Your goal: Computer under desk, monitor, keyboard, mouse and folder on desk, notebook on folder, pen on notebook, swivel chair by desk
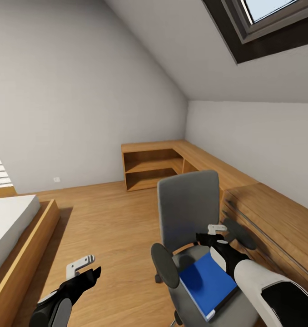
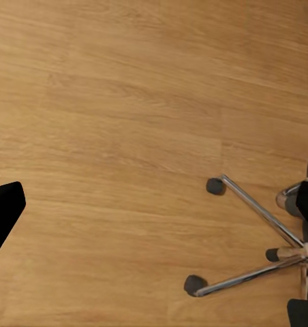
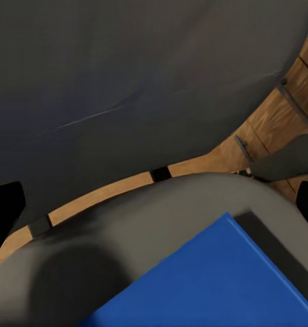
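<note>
The blue folder lay flat on the grey seat of the swivel chair, toward the seat's near right part, one corner pointing at the backrest and its white page edges facing the near side. The chair stood on the wooden floor just left of the low wooden shelving that ran along the right wall; a bed sat at the far left.

The right claw hovered above the far end of the folder, between it and the backrest, apart from both as far as the head view showed. From the right wrist view the folder's corner lay just ahead on the seat, with dark finger tips at each edge of that picture, which suggested the jaws stood apart. The left claw hung low over bare floor, well to the left of the chair, and whether its jaws were apart or together I could not tell.

The step in hand looked like picking up the folder. A flat thing on soft padding offers little to pinch, so the sound approach would be to lower onto an overhanging or raised edge, one finger sliding under the cover. Pushing sideways should be avoided, since the castors might roll.
</note>
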Available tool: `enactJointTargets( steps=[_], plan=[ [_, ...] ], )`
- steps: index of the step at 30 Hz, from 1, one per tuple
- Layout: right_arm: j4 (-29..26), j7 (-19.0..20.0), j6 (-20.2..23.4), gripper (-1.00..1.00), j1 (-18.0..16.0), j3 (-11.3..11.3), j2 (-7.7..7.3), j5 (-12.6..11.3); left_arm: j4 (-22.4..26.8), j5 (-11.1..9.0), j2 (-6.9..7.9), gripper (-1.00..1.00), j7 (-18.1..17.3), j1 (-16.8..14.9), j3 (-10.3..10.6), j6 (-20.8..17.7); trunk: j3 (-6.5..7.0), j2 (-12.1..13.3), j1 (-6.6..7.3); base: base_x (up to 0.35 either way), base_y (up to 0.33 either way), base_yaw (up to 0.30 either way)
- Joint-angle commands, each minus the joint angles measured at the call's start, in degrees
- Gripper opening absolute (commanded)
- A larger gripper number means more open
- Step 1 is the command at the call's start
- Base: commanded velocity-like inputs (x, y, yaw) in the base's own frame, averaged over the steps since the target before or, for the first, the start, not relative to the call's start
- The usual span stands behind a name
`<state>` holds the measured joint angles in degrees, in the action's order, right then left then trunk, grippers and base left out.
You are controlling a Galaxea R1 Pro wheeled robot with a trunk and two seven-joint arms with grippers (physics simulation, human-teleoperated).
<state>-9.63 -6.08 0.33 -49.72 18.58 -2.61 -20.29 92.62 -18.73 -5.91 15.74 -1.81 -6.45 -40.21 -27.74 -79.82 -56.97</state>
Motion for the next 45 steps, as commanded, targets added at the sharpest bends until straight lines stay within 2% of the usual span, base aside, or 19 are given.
enactJointTargets(
  steps=[1, 24, 27, 30, 40, 45],
  plan=[
    [-0.06, -0.24, 0.05, 1.00, -0.03, 0.49, -0.03, -0.54, 0.08, -0.61, -0.04, 1.00, 0.43, -0.04, -0.05, -0.22, -0.25, -0.45, -0.23, 0.000, 0.000, 0.000],
    [-0.04, -0.63, 0.48, 1.00, -0.03, 0.66, 0.19, -0.63, 0.11, -0.61, -0.07, 1.00, 0.43, -0.07, 0.03, -0.22, -4.37, -9.68, -5.28, 0.000, 0.000, 0.000],
    [-0.15, -0.80, 2.23, 1.00, -0.03, 0.76, 0.34, -0.63, 0.11, -0.61, -0.07, 1.00, 0.43, -0.06, 0.03, -0.22, -4.91, -10.88, -5.94, 0.000, 0.000, 0.000],
    [-0.44, -0.86, 6.16, 1.00, -0.03, 0.83, 0.41, -0.67, 0.11, -0.61, -0.07, 1.00, 0.43, -0.05, 0.03, -0.22, -5.45, -12.08, -6.59, 0.000, 0.000, 0.000],
    [-0.34, -0.87, 6.62, 1.00, -0.03, 0.85, 1.05, -0.66, 0.11, -0.59, 0.02, 1.00, 0.43, -0.05, -0.14, -0.05, -7.25, -16.09, -8.79, 0.000, 0.000, 0.000],
    [-0.31, -0.87, 6.62, 1.00, -0.03, 0.85, 1.20, -0.63, 0.11, -0.61, 0.08, 1.00, 0.32, -0.05, -0.11, -0.20, -7.25, -16.09, -8.79, 0.000, 0.000, 0.000]
  ],
)
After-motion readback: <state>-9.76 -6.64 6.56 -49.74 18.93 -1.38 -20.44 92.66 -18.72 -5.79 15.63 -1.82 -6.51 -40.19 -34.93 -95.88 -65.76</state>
